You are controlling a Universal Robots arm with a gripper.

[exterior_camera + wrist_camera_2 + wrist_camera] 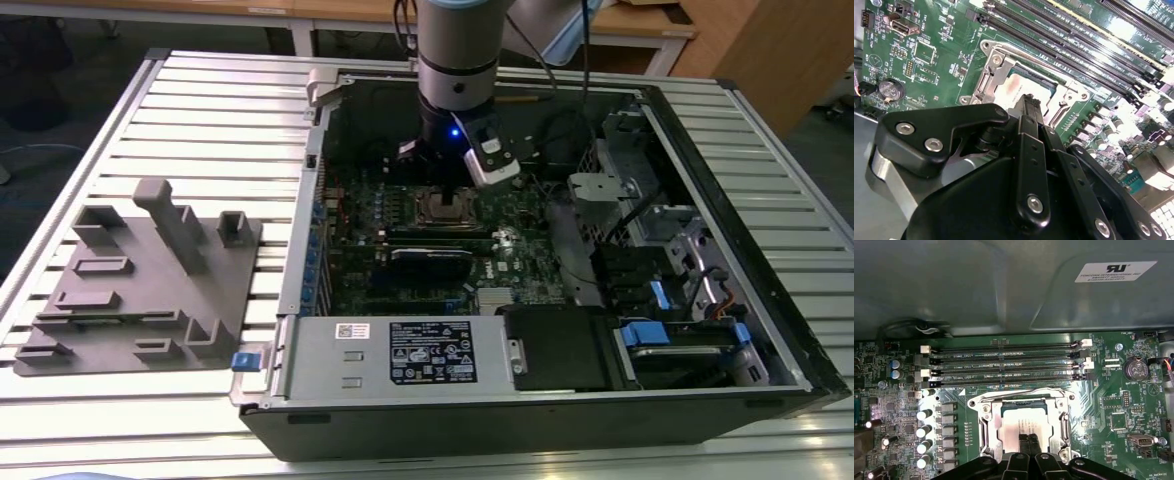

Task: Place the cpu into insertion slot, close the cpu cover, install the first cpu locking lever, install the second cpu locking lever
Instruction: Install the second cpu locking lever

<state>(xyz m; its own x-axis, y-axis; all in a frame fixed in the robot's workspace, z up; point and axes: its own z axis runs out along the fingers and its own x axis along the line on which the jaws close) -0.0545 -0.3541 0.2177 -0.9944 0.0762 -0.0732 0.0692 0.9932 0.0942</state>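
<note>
The cpu (1016, 421) (1019, 89) lies flat in the insertion slot (445, 207) on the green motherboard, its silver top showing. The cpu cover (988, 421) (988, 75) lies down around it as a shiny metal frame. A thin wire lever (1024, 395) runs along the frame's edge nearest the capacitors. My gripper (1028, 441) (1032, 104) (442, 168) hangs just above the chip, fingers together with nothing between them. Whether the fingertips (1023, 442) touch the chip I cannot tell.
Long black memory slots (1004, 365) run beside the socket, with a row of capacitors (924, 431) and a coin battery (1135, 370) nearby. The case walls, a power supply (400, 350) and a drive cage (667, 250) surround the board. A grey fixture (147, 270) sits at the exterior view's left.
</note>
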